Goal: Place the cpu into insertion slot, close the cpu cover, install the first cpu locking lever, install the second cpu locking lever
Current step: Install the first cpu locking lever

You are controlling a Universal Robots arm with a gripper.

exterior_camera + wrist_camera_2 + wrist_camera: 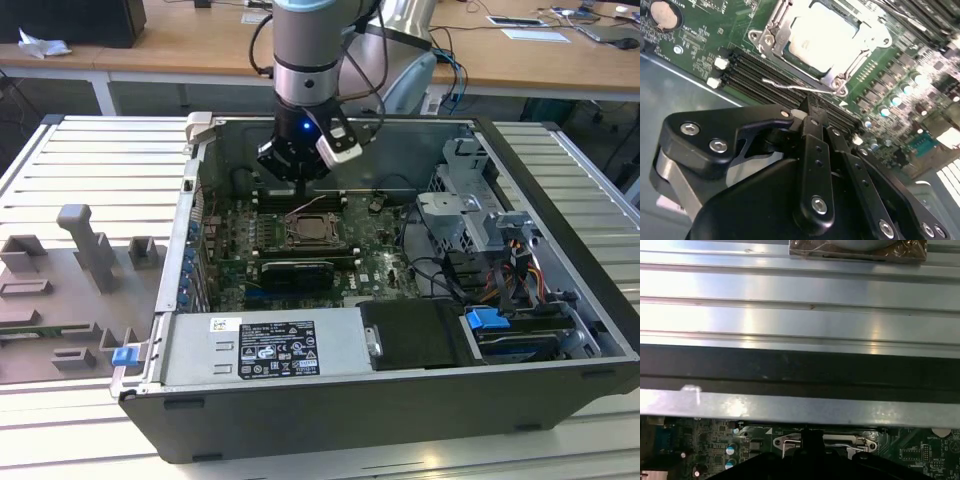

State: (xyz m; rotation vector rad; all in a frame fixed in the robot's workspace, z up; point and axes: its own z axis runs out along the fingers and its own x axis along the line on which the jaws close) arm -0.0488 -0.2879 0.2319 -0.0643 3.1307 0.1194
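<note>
While the cpu (pixel 822 37) sits in the insertion slot (pixel 790 50) under the closed cpu cover (pixel 771 31), the gripper (pixel 810 112), fingers pressed together and empty, hovers beside a wire locking lever (pixel 790 86)

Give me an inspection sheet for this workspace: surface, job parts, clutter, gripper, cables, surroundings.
Surface: ribbed grey metal bench carrying an open black computer case.
Job's things: pale silvery square cpu lies in the insertion slot on the green circuit board; silvery metal cpu cover frames it. A thin wire locking lever stands off the board beside the socket.
Clutter: grey moulded fixture tray at the exterior view's left.
Gripper: black gripper sits just beside that lever; fingers shut together, empty.
Cables: coloured wire bundle by the drive bays; black arm cable.
Surroundings: wooden desks behind.
</note>
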